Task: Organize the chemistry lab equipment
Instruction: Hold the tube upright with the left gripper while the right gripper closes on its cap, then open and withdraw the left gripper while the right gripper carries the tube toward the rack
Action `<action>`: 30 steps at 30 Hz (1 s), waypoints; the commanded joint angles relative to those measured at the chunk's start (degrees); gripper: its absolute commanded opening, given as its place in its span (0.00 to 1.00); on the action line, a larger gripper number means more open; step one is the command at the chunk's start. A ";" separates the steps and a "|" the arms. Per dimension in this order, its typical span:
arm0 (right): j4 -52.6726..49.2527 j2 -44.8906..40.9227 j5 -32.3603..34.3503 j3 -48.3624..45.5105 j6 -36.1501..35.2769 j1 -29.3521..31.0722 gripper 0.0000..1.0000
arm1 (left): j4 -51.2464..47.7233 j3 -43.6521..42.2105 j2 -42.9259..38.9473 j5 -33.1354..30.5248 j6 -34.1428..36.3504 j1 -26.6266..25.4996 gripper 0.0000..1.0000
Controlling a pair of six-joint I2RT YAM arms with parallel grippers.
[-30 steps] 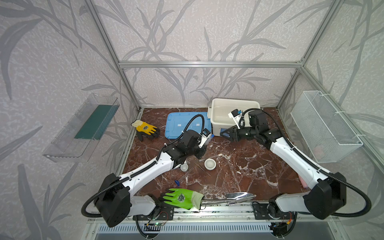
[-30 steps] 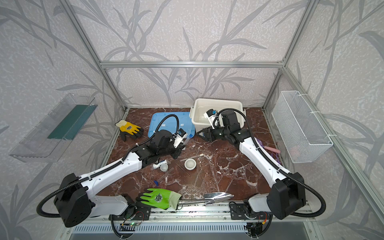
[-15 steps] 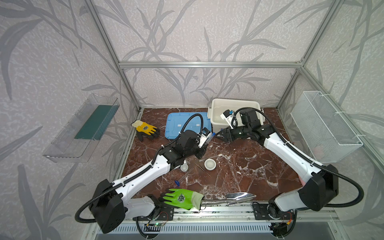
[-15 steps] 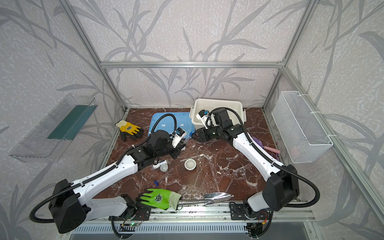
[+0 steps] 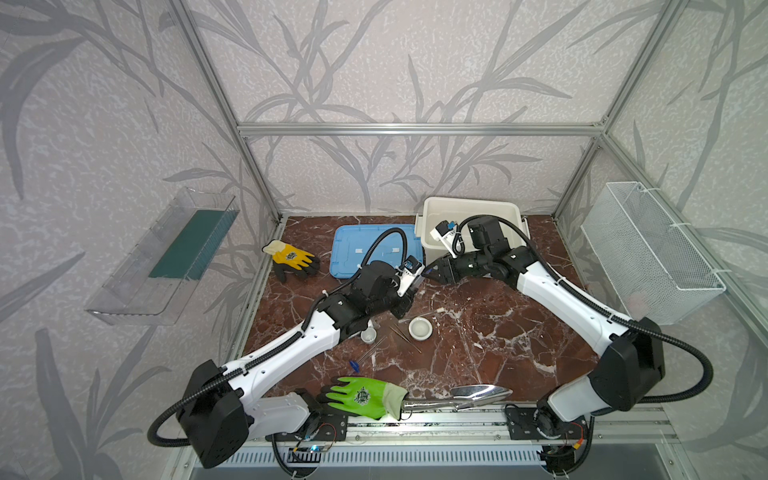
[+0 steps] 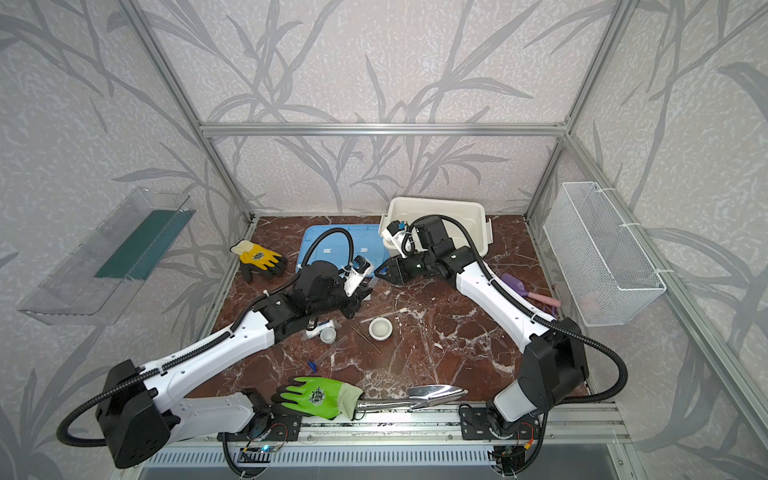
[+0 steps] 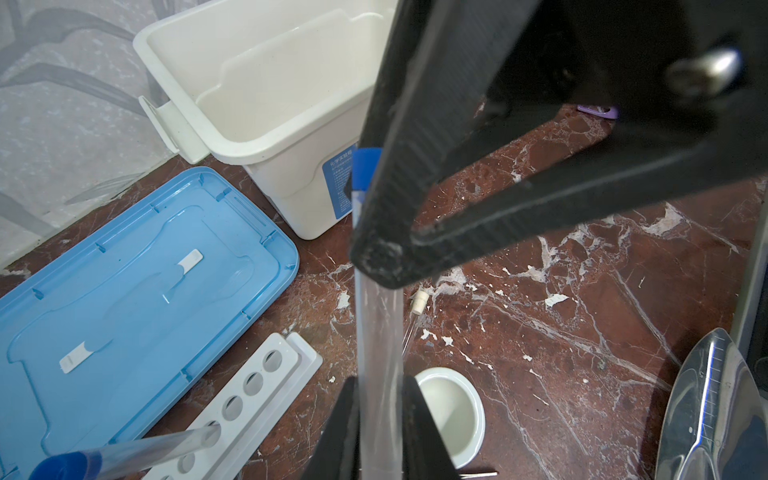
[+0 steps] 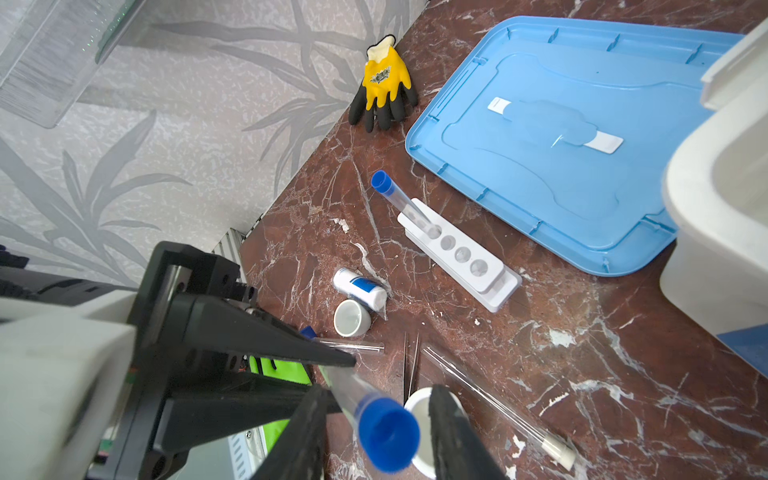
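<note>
**A:** Rack and vessels?

**B:** White six-hole rack (image 8: 469, 266), lying flat, one middle hole filled. Small white bowl (image 5: 419, 328), upright. Small white cup (image 8: 352, 318), upright, mouth open. White bottle (image 8: 359, 286) with blue label, on its side just beside the cup. Thin metal tweezers (image 8: 411, 365), flat, between cup and bowl.

**A:** Tubes?

**B:** Four, all clear.
- The held blue-capped test tube (image 7: 379, 332) is off the table. The left gripper (image 7: 380, 386) is clamped on its lower end, and the right gripper (image 8: 380, 388) has its fingers either side of the cap, with a gap showing.
- The racked blue-capped test tube (image 8: 405, 205) leans in the rack.
- The loose blue-capped test tube (image 8: 357, 344) lies flat near the cup.
- The white-capped test tube (image 8: 494, 405) lies flat beside the bowl.
</note>
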 commanded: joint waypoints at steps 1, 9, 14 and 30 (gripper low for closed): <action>1.34 0.13 -1.07 1.67 0.44 0.38 0.37 | 0.06 -0.42 -1.20 0.20 0.08 -0.31 0.18; 2.84 -0.40 -1.64 -0.11 0.67 0.49 0.28 | -0.55 -0.35 -0.85 -0.69 0.63 -0.64 0.18; 2.67 -0.16 -1.43 -0.32 0.62 0.50 0.25 | -0.68 -0.33 -1.07 -1.02 0.72 -0.71 0.18; 3.81 0.02 -1.65 -1.36 1.63 0.72 0.15 | -0.33 -0.59 -0.71 -2.25 0.81 -0.83 0.21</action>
